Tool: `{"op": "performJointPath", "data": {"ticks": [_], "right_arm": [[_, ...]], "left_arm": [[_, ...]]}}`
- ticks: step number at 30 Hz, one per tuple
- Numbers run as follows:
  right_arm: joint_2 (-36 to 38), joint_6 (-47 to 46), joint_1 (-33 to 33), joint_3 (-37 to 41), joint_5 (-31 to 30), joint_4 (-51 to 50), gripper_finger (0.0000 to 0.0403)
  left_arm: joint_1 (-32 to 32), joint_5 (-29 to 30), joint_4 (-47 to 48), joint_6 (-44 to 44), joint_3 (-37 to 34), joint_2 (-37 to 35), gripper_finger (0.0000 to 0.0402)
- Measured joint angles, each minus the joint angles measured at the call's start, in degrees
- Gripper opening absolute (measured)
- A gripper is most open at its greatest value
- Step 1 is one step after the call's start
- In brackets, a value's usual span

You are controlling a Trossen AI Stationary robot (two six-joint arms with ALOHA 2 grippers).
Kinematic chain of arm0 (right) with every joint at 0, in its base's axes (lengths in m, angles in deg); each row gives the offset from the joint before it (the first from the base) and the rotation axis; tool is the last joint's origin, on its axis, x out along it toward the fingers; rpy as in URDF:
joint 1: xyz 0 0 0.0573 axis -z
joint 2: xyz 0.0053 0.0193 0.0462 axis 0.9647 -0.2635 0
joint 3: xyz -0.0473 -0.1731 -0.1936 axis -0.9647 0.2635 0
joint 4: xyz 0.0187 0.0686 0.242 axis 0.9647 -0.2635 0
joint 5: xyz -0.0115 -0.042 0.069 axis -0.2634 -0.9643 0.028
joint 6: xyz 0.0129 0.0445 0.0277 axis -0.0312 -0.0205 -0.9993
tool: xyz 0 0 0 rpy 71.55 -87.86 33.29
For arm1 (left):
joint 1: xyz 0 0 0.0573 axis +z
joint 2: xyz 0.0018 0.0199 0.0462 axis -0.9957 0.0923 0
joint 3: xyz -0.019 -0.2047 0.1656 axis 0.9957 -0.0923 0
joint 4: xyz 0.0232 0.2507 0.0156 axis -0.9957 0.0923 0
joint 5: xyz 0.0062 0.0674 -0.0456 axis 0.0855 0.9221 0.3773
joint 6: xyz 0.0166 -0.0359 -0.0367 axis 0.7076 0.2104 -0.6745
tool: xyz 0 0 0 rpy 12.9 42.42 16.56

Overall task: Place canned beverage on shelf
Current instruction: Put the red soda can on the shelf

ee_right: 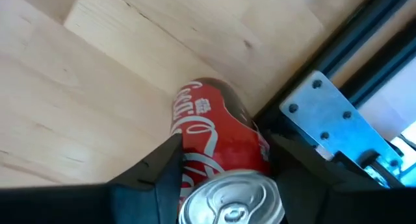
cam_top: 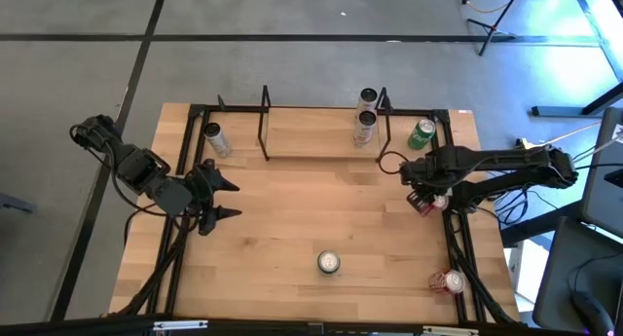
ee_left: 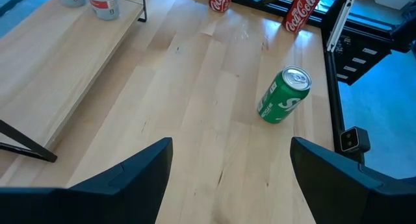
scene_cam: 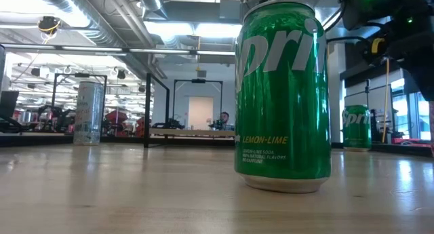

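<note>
The left gripper [cam_top: 222, 198] waits over the left part of the table [cam_top: 292, 229] with its fingers spread wide and nothing between them; well ahead of its fingertips stands a green can [ee_left: 284, 96], upright, apparently left for a later turn. Farther along, the shelf [cam_top: 321, 131] runs along the far edge, its black rod frames rising from a pale board, and two silver cans [cam_top: 366, 114] stand upright on it near its right end frame, so that stretch of the board is already used. A third silver can [cam_top: 215, 139] stands outside the left end frame, and another green can [cam_top: 421, 133] stands beyond the right one. At the right, the right gripper [cam_top: 428, 200] reaches down beside the table's dark edge rail, and a red can [ee_right: 218, 146] sits directly between its two fingers [ee_right: 146, 182]. The fingers lie close on both sides of the can, seemingly narrowing on it, though whether they press firmly yet I cannot tell. The red can stands upright on the wood, its long axis vertical and its pull-tab top pointing up towards the wrist, so a sideways pinch across the body suits it for carrying to the shelf. Another red can [cam_top: 449, 281] rests near the front right corner, well clear of both sets of fingers.
</note>
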Motion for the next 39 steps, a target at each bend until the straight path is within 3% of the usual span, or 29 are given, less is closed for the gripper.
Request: {"op": "performJointPath", "data": {"ticks": [7,11,19,24,31,39], "right_arm": [[-0.09,1.21,0.0,-1.07,-0.24,2.51,0.0163],[-0.09,0.76,0.0,-2.65,-0.26,2.02,0.0179],[-0.02,-6.7,0.0,-6.29,0.01,-4.44,0.0317],[-0.04,-7.47,0.0,-3.61,5.32,-3.23,0.0391],[-0.05,-7.93,0.0,1.06,6.29,-1.56,0.0361],[-0.85,-7.91,0.0,1.01,6.34,-0.42,0.0306]], "left_arm": [[-0.01,0.0,0.0,0.01,0.0,0.02,0.0298],[-0.01,0.0,0.0,0.02,0.0,0.01,0.0298],[-0.01,0.0,0.0,0.02,0.0,0.0,0.0298],[0.02,0.0,0.0,0.02,0.0,0.01,0.0298],[-0.01,0.0,0.0,0.0,0.0,0.02,0.0298],[0.02,0.16,-0.01,0.01,0.0,0.0,0.0298]]}}
